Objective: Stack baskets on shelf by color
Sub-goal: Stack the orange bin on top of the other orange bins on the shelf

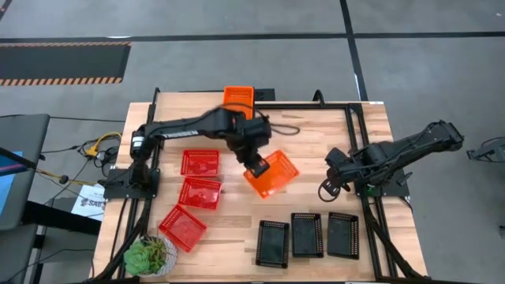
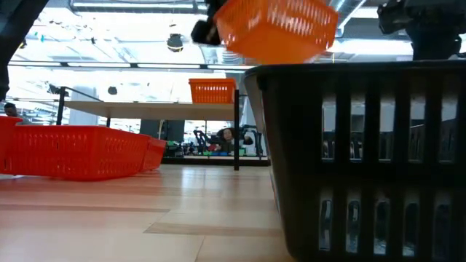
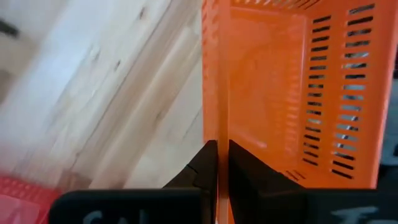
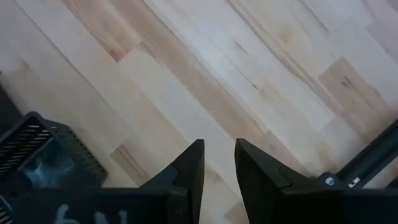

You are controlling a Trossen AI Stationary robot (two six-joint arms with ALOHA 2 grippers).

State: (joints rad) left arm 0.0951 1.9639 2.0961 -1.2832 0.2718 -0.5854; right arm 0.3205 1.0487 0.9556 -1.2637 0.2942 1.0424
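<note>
Orange basket (image 1: 271,173) hangs pinched by its wall in my left gripper (image 1: 257,168), shelf (image 1: 237,106) basket (image 1: 237,96) beyond.

On the bench (image 1: 316,126), three baskets (image 1: 200,193) lie in a column on the left side, running from mid-bench toward the near edge, with a potted plant (image 1: 148,255) at the near left corner. Three more baskets (image 1: 308,235) sit side by side along the near edge, right of centre. One basket (image 1: 238,98) rests on the shelf (image 2: 145,106) at the far edge. Another basket (image 1: 274,175) hangs above mid-bench, held by the left claw (image 1: 256,167). The right claw (image 1: 326,189) hovers over the right side.
</note>
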